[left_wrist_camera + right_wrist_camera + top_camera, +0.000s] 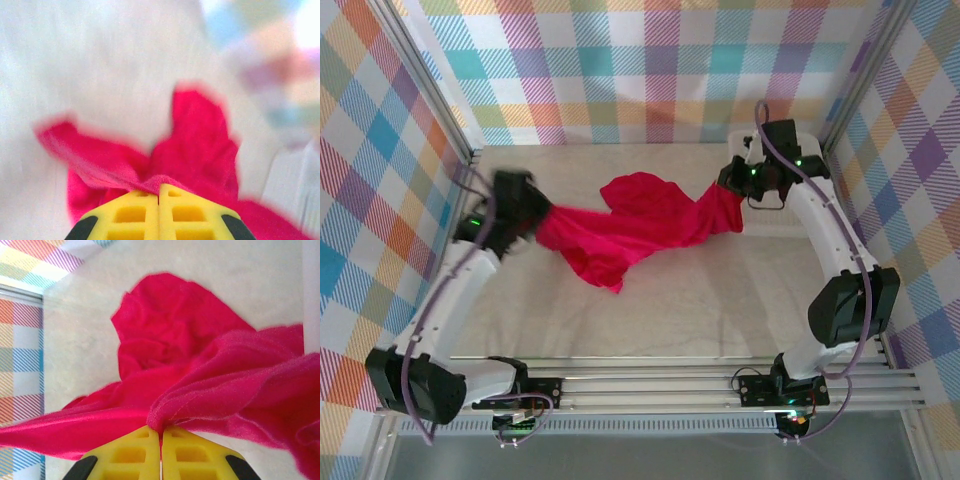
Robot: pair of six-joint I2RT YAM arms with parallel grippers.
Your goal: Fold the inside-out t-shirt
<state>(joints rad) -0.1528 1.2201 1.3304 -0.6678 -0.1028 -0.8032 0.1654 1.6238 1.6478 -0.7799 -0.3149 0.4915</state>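
While the inside-out t-shirt [640, 225] stretches across the table [720, 310] centre on a nine-to-three axis, the left gripper [528, 215] clenches its nine-o'clock end and the right gripper [732, 188] its three-o'clock end.

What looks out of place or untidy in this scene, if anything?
Only the red t-shirt looks untidy. It is stretched, crumpled and twisted, between the left gripper and the right gripper, each shut on one end, with bunched folds in the middle on the table. Nothing looks spilled or damaged.
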